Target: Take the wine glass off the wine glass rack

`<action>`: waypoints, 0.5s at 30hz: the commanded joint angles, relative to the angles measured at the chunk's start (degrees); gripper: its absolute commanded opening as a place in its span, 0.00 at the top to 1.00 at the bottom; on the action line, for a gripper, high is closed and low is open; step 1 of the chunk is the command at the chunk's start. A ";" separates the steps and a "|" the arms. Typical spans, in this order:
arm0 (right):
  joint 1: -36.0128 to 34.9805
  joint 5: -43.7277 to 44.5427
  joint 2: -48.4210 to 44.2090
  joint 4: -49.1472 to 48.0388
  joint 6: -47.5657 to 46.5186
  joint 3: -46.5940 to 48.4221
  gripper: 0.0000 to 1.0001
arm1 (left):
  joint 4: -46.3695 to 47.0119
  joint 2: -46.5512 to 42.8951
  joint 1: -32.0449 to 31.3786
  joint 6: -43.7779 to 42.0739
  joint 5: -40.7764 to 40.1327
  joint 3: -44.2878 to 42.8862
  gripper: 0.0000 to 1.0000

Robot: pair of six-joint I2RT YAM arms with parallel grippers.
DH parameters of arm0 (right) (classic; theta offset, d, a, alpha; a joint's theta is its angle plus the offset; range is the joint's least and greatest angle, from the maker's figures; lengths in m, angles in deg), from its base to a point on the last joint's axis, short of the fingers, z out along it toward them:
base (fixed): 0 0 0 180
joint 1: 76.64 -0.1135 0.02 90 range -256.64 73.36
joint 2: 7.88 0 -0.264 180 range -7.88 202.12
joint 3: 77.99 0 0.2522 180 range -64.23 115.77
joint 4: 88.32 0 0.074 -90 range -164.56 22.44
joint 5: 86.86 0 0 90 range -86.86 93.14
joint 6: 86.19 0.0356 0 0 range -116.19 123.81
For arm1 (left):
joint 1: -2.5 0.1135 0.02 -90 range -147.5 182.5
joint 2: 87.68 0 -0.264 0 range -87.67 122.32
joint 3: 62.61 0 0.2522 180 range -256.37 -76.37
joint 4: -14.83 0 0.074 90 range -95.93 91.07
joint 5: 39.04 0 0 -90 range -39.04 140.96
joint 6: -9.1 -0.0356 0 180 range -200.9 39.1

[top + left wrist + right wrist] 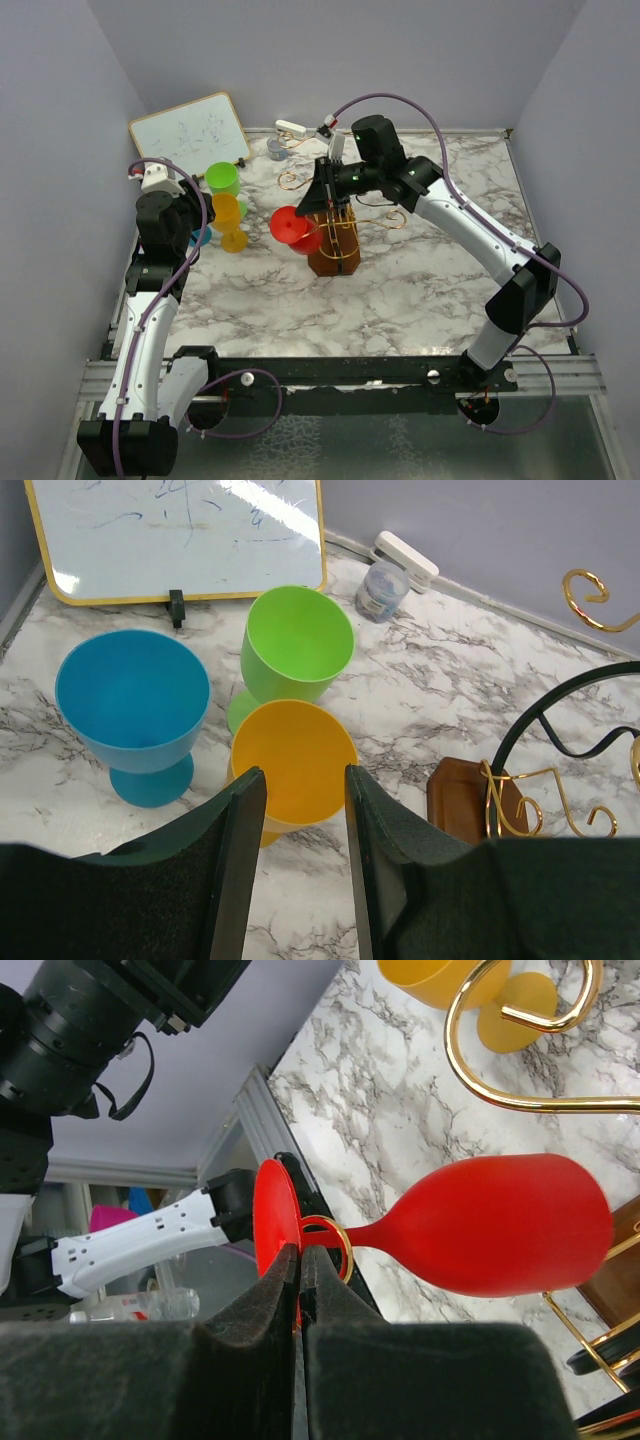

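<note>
ok so the red wine glass (500,1225) is on the wine glass rack (335,258), hanging upside down. In the right wrist view the bowl points right and the stem runs thru a gold wire loop (346,1248) of the rack. Right tool (300,1260) is pinched together on the thin edge of the glass's round foot, u can see a sliver of red btwn the pads.

From the top cam the rack sits roughly mid table (420,290), wooden block base down, gold wire going up. Right arm reaches across from the right side w/ the tool over the rack's top, and the red glass sticks out to the rack's left.

Left tool (302,775) is apart, nothing btwn the fingers, just hovering above the table on the left side. Past it in the left wrist view: orange glass (295,755) closest, green glass (297,645) right behind it (touching or not, can't tell), blue glass (130,695) off to the left, all upright. Whiteboard (180,530) leans at the back wall w/ some scribbles. There's also a small grey tub (381,588) + a white thing (405,560) near the back edge, no idea what that one is. Corner of the rack base shows at the right of that view too
</note>
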 commanded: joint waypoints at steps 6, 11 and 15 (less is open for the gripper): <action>-0.33 -4.36 -3.22 -7.29 4.56 -2.34 0.99 | 1.02 -0.25 0.34 0.57 1.02 0.40 0.60; -0.25 -4.40 -5.82 -9.57 6.27 -5.48 0.99 | 1.10 -0.28 0.34 0.65 1.08 0.41 0.60; -0.09 -4.54 -7.69 -10.22 7.03 -7.35 0.99 | 1.10 -0.10 0.34 0.53 1.24 0.41 0.60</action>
